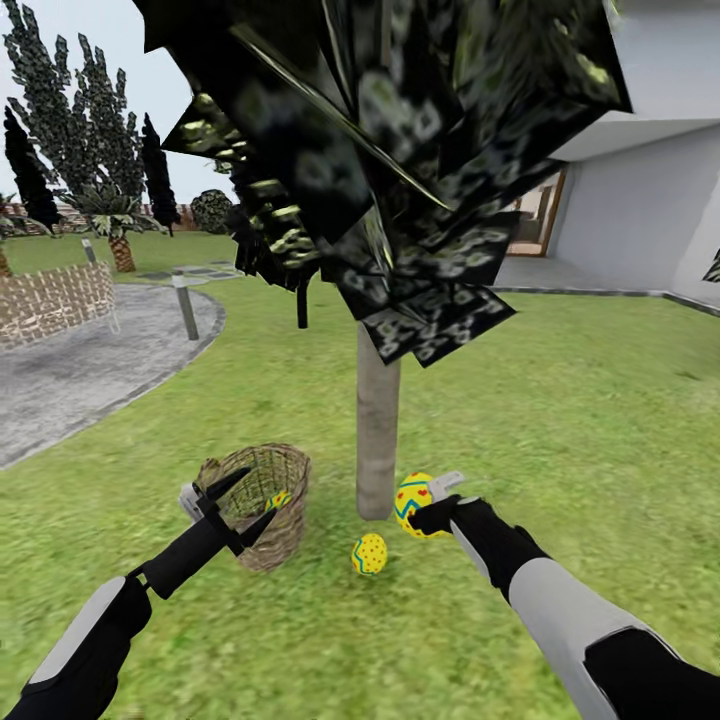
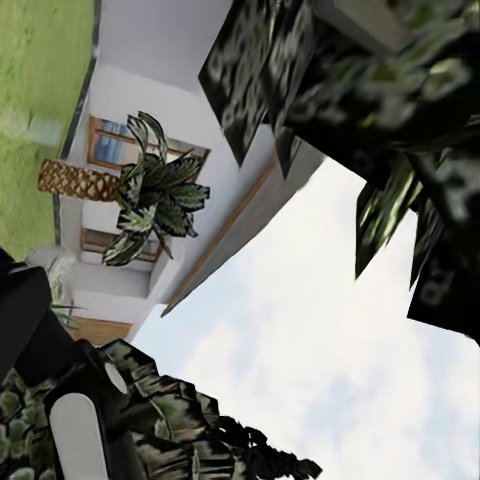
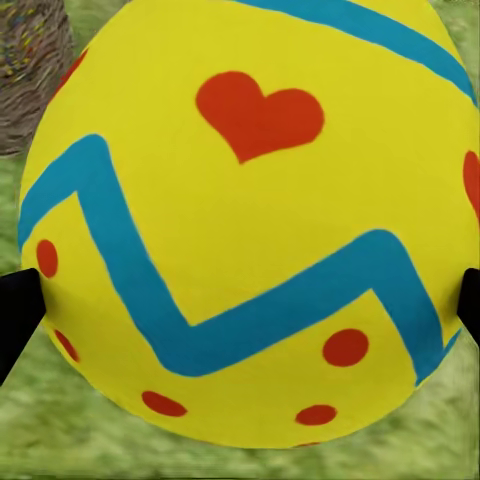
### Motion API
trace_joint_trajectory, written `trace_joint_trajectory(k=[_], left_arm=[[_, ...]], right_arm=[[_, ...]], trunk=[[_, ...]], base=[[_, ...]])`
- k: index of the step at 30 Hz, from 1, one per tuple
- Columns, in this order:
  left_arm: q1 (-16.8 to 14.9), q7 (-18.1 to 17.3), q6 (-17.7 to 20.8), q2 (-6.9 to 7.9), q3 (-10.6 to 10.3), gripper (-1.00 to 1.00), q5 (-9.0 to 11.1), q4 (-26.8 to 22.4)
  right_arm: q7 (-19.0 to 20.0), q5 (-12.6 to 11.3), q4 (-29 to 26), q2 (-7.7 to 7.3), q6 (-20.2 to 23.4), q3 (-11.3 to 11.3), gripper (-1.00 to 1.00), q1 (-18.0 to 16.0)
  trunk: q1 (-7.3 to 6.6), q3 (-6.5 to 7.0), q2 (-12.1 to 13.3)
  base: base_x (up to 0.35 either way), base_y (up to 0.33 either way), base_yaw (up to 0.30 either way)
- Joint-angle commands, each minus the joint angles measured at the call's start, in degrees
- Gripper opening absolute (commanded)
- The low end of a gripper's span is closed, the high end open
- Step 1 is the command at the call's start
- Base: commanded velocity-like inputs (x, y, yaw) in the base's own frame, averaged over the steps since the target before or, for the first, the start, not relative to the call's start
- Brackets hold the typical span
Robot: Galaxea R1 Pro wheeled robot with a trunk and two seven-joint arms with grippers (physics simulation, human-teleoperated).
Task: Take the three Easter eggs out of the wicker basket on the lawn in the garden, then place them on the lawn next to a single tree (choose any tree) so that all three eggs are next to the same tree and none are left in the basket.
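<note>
grey patio (image 1: 70, 375) (curved) — white house (image 1: 640, 200) — palm (image 1: 115, 225)

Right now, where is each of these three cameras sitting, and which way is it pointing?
Head view: on the robot's head, looking down over the lawn at tree, wicker basket and three eggs; both arms show.
Left wrist view: near the left gripper, aimed up at sky, leaves and the house.
Right wrist view: near the right gripper, close on the held egg; dark fingertips flank it.
Shared: that egg in head and right wrist views.
</note>
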Motion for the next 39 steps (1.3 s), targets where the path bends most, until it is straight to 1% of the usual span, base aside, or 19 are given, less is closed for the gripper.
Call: trace_joint_trajectory(k=[1,12,17,26,28,35,39], left_arm=[[-0.05,-0.47,0.08,0.03,-0.07,1.00,-0.35,0.03],[-0.05,-0.47,0.08,0.02,-0.07,1.00,-0.29,0.03],[-0.05,-0.48,0.16,0.02,-0.05,1.00,-0.18,0.03],[-0.05,-0.47,0.08,0.02,-0.07,1.00,-0.26,0.05],[-0.05,-0.47,0.08,0.02,-0.07,1.00,-0.26,0.04],[-0.05,-0.47,0.08,0.02,-0.07,1.00,-0.26,0.05],[-0.05,-0.47,0.08,0.02,-0.03,1.00,-0.25,0.08]], right_arm=[[0.04,0.01,-0.05,-0.03,0.25,0.35,-1.00,-0.03],[0.03,0.01,-0.04,-0.02,0.25,0.53,-1.00,-0.02],[0.11,0.09,-0.14,-0.02,0.30,0.53,-1.00,-0.04],[0.04,0.06,-0.14,-0.01,0.31,0.53,-1.00,-0.03],[0.04,0.02,-0.14,0.00,0.29,0.53,-1.00,-0.02],[0.04,0.01,-0.11,-0.02,0.22,0.53,-1.00,-0.03],[0.04,-0.01,-0.05,-0.02,0.23,0.46,-1.00,-0.08]], trunk=[[-0.01,-0.05,-0.03],[-0.01,-0.05,-0.03],[-0.01,-0.05,-0.03],[-0.01,-0.05,-0.03],[-0.01,-0.05,-0.03],[-0.01,-0.05,-0.03],[-0.01,-0.05,-0.03]], base=[[0.052,-0.291,0.062],[0.182,-0.254,0.005],[0.013,-0.014,0.029],[0.005,0.000,0.272],[0.201,0.000,0.190],[0.318,0.000,0.015],[0.057,0.000,0.000]])
